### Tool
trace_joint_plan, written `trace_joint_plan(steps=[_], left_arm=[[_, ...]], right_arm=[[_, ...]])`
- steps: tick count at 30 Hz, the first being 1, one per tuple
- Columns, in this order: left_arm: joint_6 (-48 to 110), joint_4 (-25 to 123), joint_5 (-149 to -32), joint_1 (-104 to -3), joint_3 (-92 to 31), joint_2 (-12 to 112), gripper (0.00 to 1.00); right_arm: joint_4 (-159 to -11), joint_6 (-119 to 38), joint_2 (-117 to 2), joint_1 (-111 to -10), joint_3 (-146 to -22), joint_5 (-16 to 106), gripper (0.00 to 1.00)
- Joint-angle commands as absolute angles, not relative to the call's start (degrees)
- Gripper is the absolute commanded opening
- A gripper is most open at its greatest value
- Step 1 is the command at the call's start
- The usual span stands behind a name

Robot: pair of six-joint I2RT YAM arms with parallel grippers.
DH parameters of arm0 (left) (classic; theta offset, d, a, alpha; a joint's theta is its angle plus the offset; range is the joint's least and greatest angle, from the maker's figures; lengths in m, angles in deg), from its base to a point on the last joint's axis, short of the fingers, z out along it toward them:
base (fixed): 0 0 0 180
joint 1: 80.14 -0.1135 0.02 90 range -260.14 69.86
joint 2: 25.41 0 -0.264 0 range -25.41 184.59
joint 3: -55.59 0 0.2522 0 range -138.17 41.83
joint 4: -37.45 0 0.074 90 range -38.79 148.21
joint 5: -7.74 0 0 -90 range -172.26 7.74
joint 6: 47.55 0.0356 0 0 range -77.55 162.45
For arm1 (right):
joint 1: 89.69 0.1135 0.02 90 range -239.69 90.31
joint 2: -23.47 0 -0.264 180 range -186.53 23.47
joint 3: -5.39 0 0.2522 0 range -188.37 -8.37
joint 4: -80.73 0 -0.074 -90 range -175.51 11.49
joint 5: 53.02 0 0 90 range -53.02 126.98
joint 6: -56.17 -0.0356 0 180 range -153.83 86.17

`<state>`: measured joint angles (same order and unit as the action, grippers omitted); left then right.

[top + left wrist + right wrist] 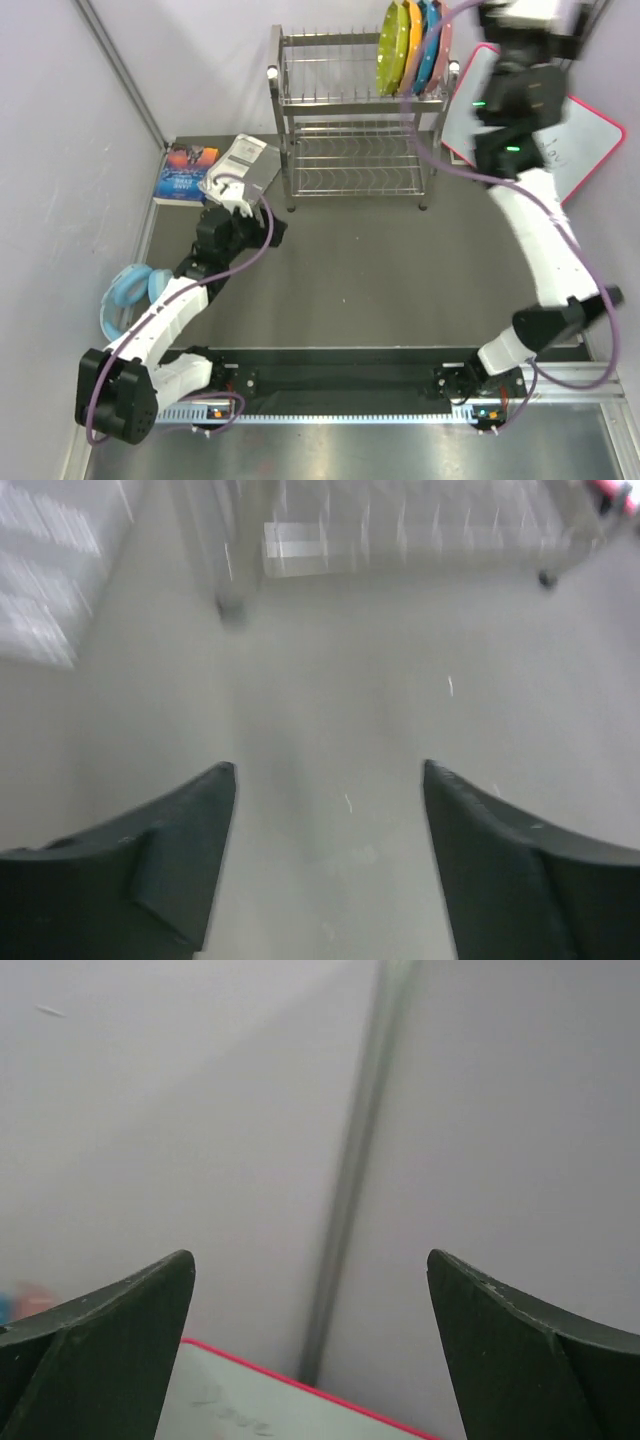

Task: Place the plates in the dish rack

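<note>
The dish rack [350, 130] stands at the back centre of the table. All the plates stand upright in the prongs at the right end of its top tier: yellow-green [390, 48], orange [411, 45], blue [427, 40] and pink [441, 45]. My right gripper [530, 20] is raised high just right of the plates; in the right wrist view it [310, 1260] is open and empty, facing the wall. My left gripper [250, 200] is low, left of the rack; in the left wrist view it [330, 770] is open and empty, with the blurred rack [400, 530] ahead.
A red-edged whiteboard [580, 140] leans at the back right and also shows in the right wrist view [260, 1410]. A book [187, 170] and a white packet [240, 165] lie left of the rack. A pale light-blue pair of headphones [125, 295] sits at the left edge.
</note>
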<state>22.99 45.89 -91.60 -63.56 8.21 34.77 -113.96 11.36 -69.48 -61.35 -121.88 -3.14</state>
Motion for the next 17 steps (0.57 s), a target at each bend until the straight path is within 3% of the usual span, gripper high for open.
trace_joint_plan(steps=[1,2,5,9,13,17], left_arm=[[33.64,45.15,-85.96,-63.88,-2.79,35.41,0.91],[37.23,43.58,-83.42,-63.88,-3.77,35.59,0.99],[41.65,39.63,-76.74,-63.88,-6.59,36.02,0.99],[45.00,38.11,-70.93,-63.88,-10.89,38.13,0.99],[47.45,40.83,-66.61,-64.41,-17.82,41.64,0.99],[46.33,47.07,-62.58,-65.99,-25.83,48.49,0.99]], right_arm=[[-85.93,-2.16,-59.85,-81.22,-114.81,3.54,1.00],[-69.59,-4.19,-59.94,-84.38,-114.98,6.19,1.00],[-48.40,-9.38,-63.71,-94.41,-113.59,10.10,0.99],[-37.72,-24.11,-66.00,-95.49,-106.90,3.31,1.00],[-36.72,-30.58,-64.25,-95.40,-102.86,9.97,1.00],[-37.16,-29.88,-66.35,-95.49,-107.24,15.88,1.00]])
